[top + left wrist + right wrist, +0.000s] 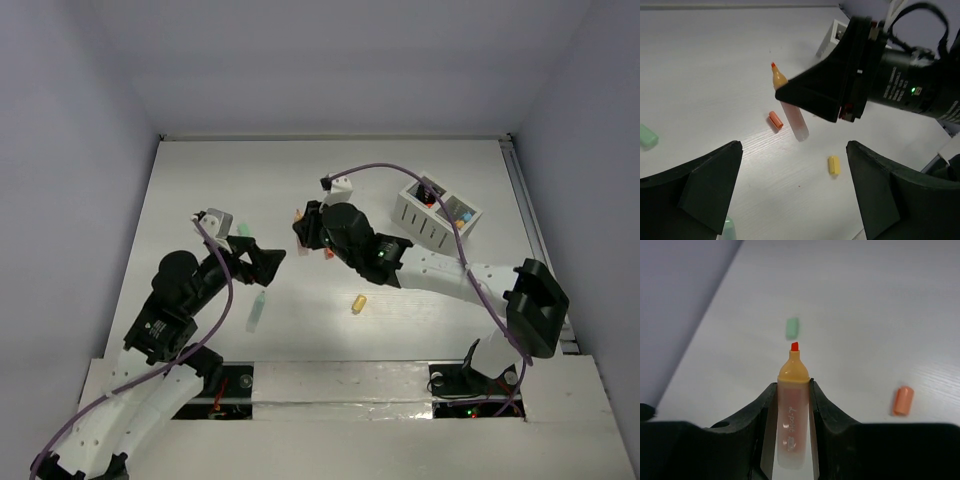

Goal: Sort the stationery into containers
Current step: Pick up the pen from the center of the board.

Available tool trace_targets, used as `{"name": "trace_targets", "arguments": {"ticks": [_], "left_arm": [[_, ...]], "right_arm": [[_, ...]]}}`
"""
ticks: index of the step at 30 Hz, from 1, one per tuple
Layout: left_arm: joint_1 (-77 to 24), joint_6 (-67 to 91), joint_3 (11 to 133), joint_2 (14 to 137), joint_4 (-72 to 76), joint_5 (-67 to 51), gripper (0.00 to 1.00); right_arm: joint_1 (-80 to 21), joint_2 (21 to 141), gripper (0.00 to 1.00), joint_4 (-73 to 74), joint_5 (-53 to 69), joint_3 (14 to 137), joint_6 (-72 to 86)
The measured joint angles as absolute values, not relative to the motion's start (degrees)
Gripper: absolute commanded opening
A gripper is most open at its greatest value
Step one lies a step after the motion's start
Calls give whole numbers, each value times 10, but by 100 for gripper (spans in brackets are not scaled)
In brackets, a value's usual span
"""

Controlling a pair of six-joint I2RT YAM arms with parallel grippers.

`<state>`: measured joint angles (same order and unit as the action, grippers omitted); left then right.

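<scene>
One white box point(420, 222) sits at the far right of the counter point(200, 180), set at an angle and split into compartments. One compartment holds something dark. The one beside it holds small bits of orange, yellow and blue, too small to name from above.

Over at mid-counter, well apart from the box, the right fingers point(825, 415) are clamped on the clear barrel of an orange highlighter point(792, 415). It's uncapped, and its long axis runs across the fingers. The orange tip pokes out to the side of the fingers, pointing up. From the left wrist view it hangs at a slant, tip up and barrel end down, well clear of the counter.

The left fingers point(710, 185) are spread wide with nothing between them, close by and facing the highlighter.

Loose on the counter are an orange cap point(903, 400) just beside the highlighter, a yellow cap point(358, 303) nearer the arms, and a green cap point(792, 327) beyond the right fingertips. A mint marker point(257, 312) lies flat by the left arm, pointing roughly front to back.
</scene>
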<state>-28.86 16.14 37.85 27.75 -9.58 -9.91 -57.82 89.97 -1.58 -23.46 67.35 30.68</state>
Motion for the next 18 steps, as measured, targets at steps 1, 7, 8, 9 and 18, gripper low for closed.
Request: {"name": "trace_targets", "arguments": {"ticks": [1, 7, 8, 9, 18], "left_arm": [[-289, 161, 378, 283, -96, -105, 80], [-289, 161, 378, 297, -94, -122, 69], [-289, 161, 378, 297, -93, -123, 69], [-289, 161, 378, 298, -92, -124, 68], [-288, 161, 378, 314, -92, -124, 64]], "right_arm": [[-578, 900, 7, -35, -231, 678, 306], [-578, 900, 7, -118, -199, 692, 309], [-578, 900, 7, -129, -193, 694, 310], [-578, 900, 7, -139, -187, 695, 311], [-584, 900, 7, -185, -131, 696, 328]]}}
